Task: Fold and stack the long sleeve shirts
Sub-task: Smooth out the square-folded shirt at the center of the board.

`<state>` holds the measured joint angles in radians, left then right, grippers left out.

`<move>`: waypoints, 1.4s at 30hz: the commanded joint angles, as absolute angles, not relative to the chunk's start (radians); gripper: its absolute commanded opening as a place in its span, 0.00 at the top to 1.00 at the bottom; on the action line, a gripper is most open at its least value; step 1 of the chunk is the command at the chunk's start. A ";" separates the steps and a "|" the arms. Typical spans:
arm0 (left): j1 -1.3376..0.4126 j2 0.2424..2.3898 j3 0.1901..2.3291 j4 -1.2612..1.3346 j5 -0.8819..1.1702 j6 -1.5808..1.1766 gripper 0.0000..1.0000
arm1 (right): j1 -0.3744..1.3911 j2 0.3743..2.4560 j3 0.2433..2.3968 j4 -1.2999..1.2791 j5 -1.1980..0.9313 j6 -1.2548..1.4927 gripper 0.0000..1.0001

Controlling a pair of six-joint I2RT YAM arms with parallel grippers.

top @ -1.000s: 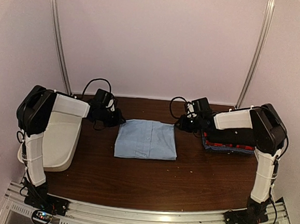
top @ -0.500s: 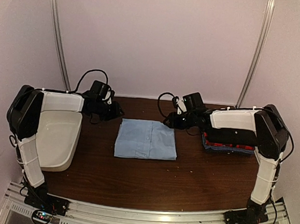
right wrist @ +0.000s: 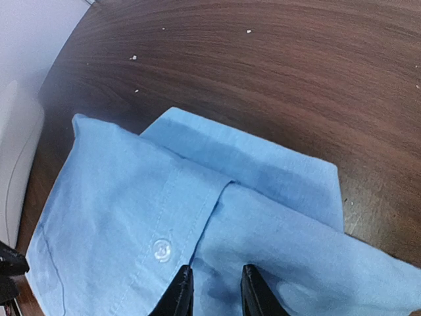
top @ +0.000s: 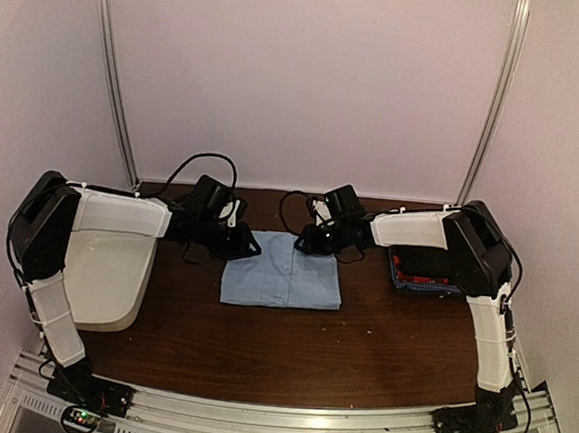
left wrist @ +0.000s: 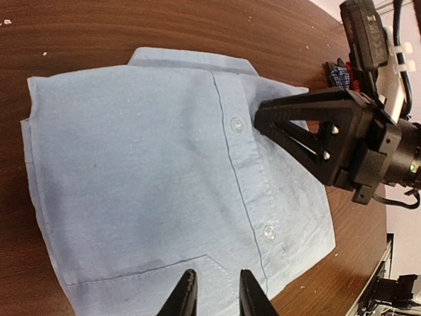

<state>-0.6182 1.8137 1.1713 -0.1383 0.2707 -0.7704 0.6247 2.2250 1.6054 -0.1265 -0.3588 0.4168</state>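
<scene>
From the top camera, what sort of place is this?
Probably a robot test booth: plain pale walls close round a wooden table, the left arm and right arm are bolted to a metal rail, and a light blue shirt lies already folded.

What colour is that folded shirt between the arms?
The shirt is light blue, clearest from the left wrist.
</scene>
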 commanded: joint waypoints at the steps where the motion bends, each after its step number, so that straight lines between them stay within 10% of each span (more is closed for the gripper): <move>1: -0.616 1.864 1.177 -0.095 0.303 -0.777 0.77 | 0.602 2.329 1.741 -0.180 -0.337 0.434 0.72; 14: -0.592 1.999 1.231 -0.114 0.237 -0.761 0.78 | 0.589 2.465 1.906 -0.260 -0.343 0.475 0.67; 27: -0.571 2.009 1.187 -0.121 0.199 -0.760 0.79 | 0.623 2.130 1.729 -0.276 -0.274 0.404 0.47; 42: -0.646 1.799 1.238 -0.234 0.202 -0.737 0.76 | 0.793 1.852 1.347 -0.186 -0.298 0.472 0.66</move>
<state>-0.5999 1.8366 1.2160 -0.2161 0.1883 -0.7452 0.7765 1.8847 1.4082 -0.2047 -0.3031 0.4423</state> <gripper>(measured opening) 0.244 0.355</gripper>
